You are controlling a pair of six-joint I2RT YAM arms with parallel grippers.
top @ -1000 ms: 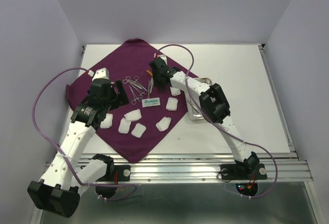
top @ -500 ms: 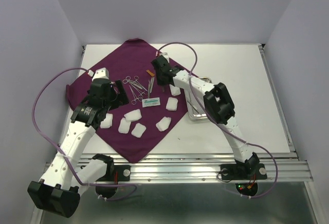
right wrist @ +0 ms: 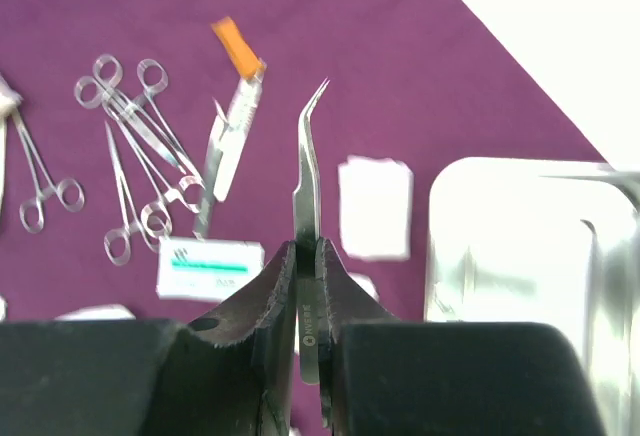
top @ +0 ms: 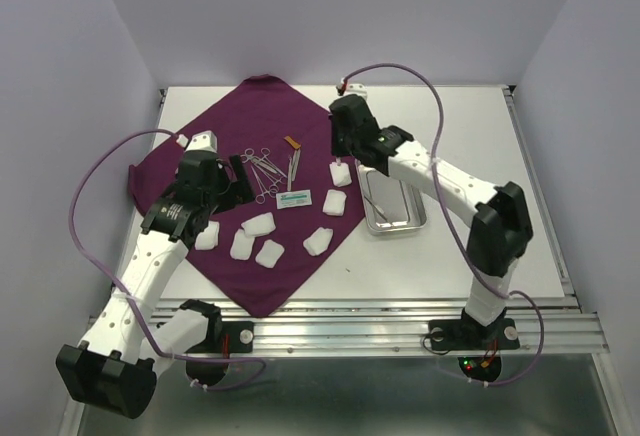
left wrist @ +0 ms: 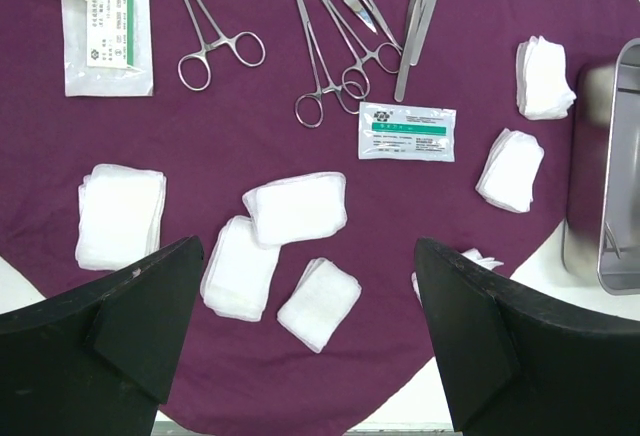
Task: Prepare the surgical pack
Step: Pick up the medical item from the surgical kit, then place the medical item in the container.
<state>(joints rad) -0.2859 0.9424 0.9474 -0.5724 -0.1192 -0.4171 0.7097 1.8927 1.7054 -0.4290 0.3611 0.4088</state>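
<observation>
Surgical pack (top: 262,281) lies center-left in top view: soft purple cloth (top: 245,111) w/ fluffy white gauze pads (left wrist: 296,208), thin steel tools (top: 262,168). My right claw (right wrist: 305,261), over the tools a sec ago, has swung right, pinching curved shiny tweezers (right wrist: 305,171). Steel tray (top: 393,229), center-right, holds one thin instrument (top: 381,202). Left claw (left wrist: 305,296) spread wide.

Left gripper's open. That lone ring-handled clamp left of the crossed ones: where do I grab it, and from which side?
I'd take the ring-handled clamp on its straight shank, between rings and tips, coming straight down with the jaws across it. It lies flat on the purple cloth, apart from its neighbours, leaving finger room either side.
</observation>
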